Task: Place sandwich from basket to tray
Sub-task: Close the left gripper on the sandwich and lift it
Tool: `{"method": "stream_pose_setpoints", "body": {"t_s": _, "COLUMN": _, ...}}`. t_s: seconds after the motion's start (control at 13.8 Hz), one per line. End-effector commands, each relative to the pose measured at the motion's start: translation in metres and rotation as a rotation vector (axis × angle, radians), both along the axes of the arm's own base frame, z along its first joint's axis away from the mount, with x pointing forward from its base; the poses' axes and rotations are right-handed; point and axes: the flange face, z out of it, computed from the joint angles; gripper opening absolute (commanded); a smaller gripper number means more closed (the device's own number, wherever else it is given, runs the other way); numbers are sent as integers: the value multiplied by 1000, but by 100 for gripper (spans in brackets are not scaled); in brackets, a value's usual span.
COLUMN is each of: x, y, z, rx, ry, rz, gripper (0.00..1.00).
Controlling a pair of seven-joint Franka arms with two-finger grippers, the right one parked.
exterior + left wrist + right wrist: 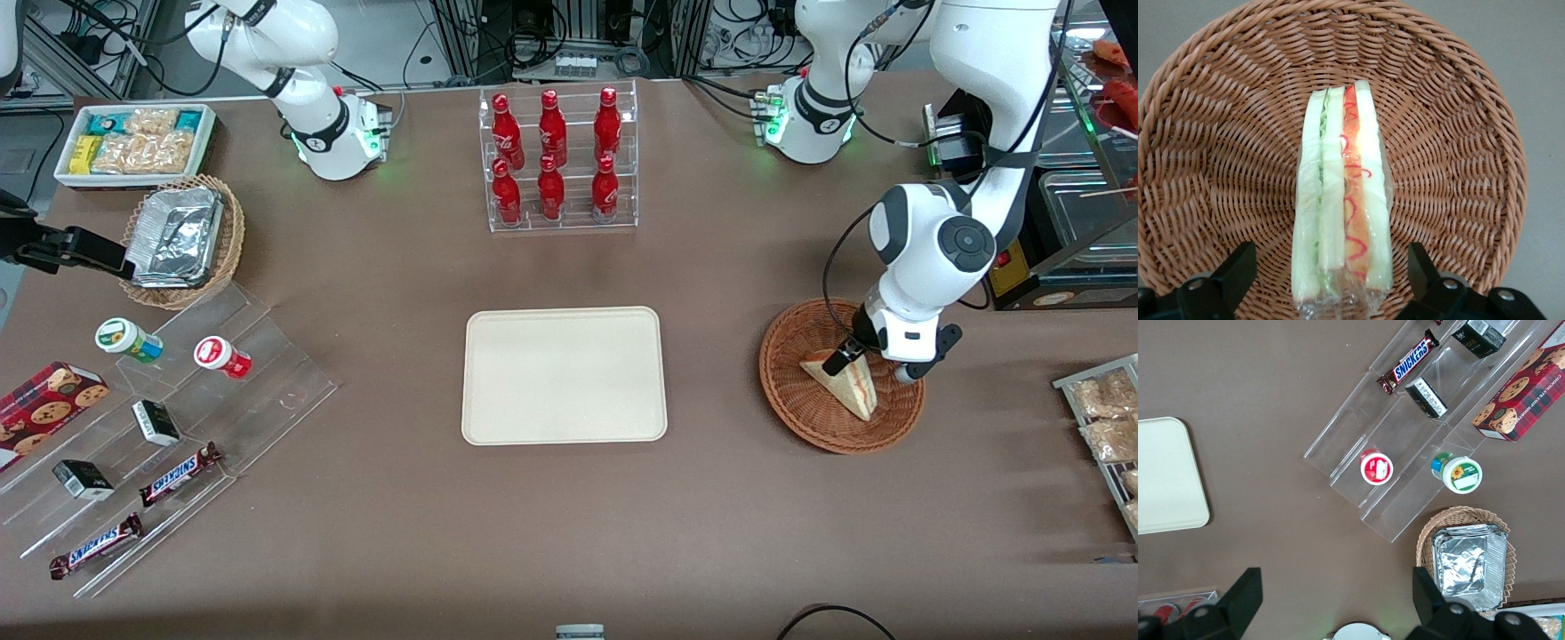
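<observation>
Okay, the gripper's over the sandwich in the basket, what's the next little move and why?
Probably lower the fingers around the sandwich. The gripper is open and above the basket, with the wedge below it and gaps showing, so nothing is gripped yet. The tray has nothing on it.

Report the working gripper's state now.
Left gripper: open, above the basket, fingers over the sandwich, not yet closed on it.

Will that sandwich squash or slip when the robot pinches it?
Probably a little. The sandwich looks like soft bread, so it may squash. Its shiny clear wrap could be slippery. The end effector is above it, over the basket, fingers open.
</observation>
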Motion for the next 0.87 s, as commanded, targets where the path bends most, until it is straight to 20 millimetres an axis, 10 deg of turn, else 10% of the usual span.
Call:
{"method": "stream_pose_setpoints", "body": {"t_s": 0.0, "x": 1, "y": 0, "z": -2, "rx": -6, "ry": -21, "rz": 43, "gripper": 65}}
{"method": "stream_pose_setpoints", "body": {"t_s": 0.22, "x": 7, "y": -1, "z": 3, "rx": -11, "ry": -33, "rz": 74, "gripper": 25}}
{"method": "stream_pose_setpoints", "body": {"t_s": 0.8, "x": 12, "y": -39, "z": 73, "rx": -10, "ry": -49, "rz": -3, "gripper": 23}}
